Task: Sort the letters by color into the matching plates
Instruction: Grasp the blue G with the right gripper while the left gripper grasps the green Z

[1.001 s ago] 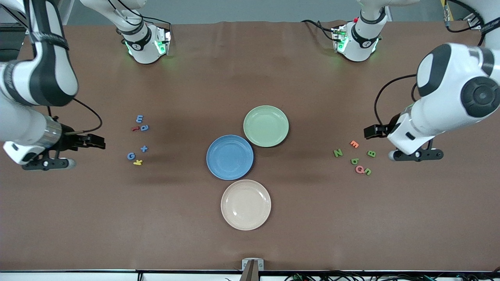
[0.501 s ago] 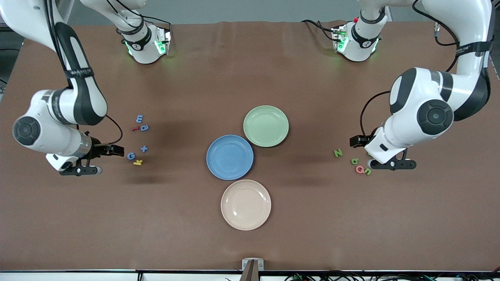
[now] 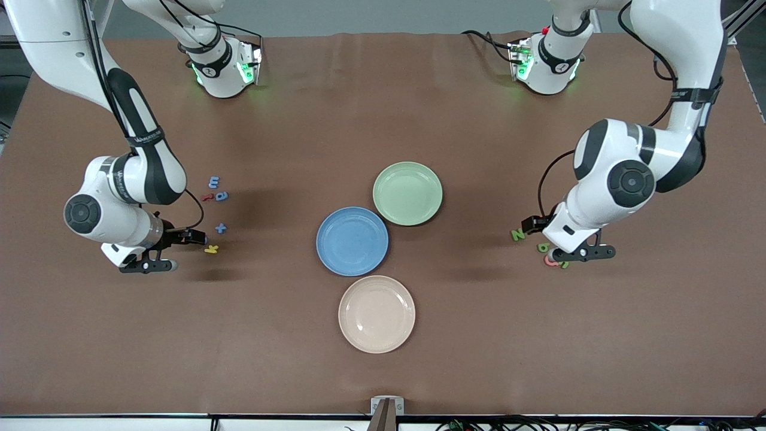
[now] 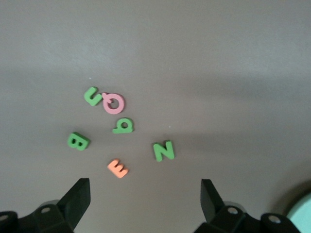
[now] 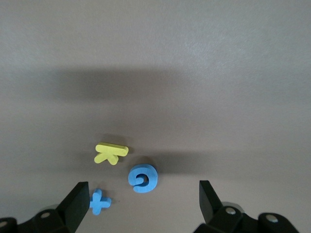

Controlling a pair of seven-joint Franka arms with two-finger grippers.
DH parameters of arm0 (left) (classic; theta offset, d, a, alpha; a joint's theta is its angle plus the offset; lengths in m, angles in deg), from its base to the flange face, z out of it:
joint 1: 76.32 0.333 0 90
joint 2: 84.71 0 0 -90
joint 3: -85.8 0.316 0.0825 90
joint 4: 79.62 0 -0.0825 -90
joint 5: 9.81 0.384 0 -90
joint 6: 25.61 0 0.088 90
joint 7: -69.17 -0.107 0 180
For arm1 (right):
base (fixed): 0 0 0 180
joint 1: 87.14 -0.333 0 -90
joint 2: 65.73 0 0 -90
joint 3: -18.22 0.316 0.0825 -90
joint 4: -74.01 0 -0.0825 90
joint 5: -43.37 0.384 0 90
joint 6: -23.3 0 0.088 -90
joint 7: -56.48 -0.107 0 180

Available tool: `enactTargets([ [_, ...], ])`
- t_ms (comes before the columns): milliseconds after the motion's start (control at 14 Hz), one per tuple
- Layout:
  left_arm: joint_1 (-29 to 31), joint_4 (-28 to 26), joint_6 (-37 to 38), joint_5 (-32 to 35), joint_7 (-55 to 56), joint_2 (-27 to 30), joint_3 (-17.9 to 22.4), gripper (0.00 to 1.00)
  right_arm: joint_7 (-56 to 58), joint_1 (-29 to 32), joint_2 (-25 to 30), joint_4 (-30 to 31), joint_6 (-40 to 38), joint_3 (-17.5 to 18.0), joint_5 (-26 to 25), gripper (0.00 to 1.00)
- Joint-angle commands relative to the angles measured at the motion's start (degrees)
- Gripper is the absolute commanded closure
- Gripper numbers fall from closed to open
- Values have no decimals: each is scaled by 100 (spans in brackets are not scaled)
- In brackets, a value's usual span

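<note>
Setting: robotics lab, tabletop manipulation rig. Evidence: two white Franka arms, right arm point(image 3: 128, 191) and left arm point(image 3: 622, 179), are bolted at the desk's edge, bases lit with green status lights point(image 3: 244, 70). The desk point(image 3: 383, 108) is covered edge to edge in plain brown sheet, with no household furnishing in view. Loose cable bundles point(image 3: 538, 424) run along the edge nearest the front camera, beside a small metal bracket point(image 3: 386, 406). Props are staged test items: plain plates point(image 3: 352, 240) and foam toy letters point(image 3: 214, 181).
</note>
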Motion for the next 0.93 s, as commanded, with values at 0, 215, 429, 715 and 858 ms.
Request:
enactTargets([
  [0,-35,-464,-670,99,529,-103,-22,0,35,45,162,501,310,45,-107,2],
  [215,-8,-809,-1174,99,1117,-183,-13,3,34,27,180,765,563,54,-107,5],
  [429,-52,-818,-1183,99,1628,-384,-22,12,34,27,162,924,890,54,-107,9],
  [715,1,-809,-1419,90,1672,-727,-22,25,35,45,136,906,1013,54,-116,20],
  [858,9,-791,-1507,90,1699,-859,-22,29,35,36,92,906,1075,45,-116,25],
])
